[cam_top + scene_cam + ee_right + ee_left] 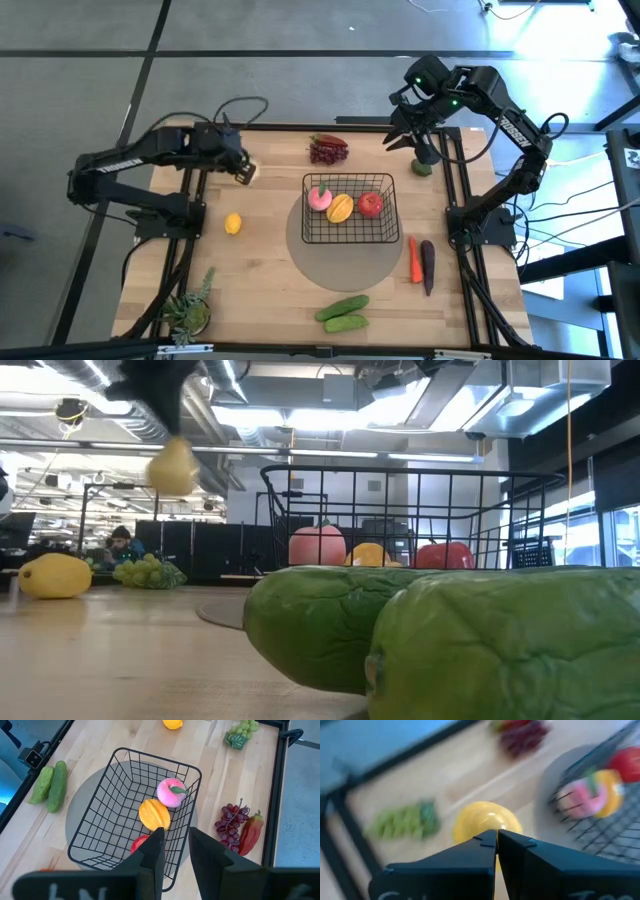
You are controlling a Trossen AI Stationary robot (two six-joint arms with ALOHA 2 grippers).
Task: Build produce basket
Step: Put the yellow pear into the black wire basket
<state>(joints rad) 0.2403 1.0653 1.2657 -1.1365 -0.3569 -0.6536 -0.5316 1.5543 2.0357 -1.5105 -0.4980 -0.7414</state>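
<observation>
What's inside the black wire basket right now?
Inside the black wire-mesh basket: a pink peach, a yellow-orange mango and a red apple, side by side. In the right wrist view that arm's fingers cover most of the apple; nothing else shows through the mesh.

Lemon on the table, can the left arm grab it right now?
Probably not yet. The left gripper is shut on a yellow fruit up in the air. The lemon lies close by with nothing around it, so an empty gripper could likely reach it.
</observation>
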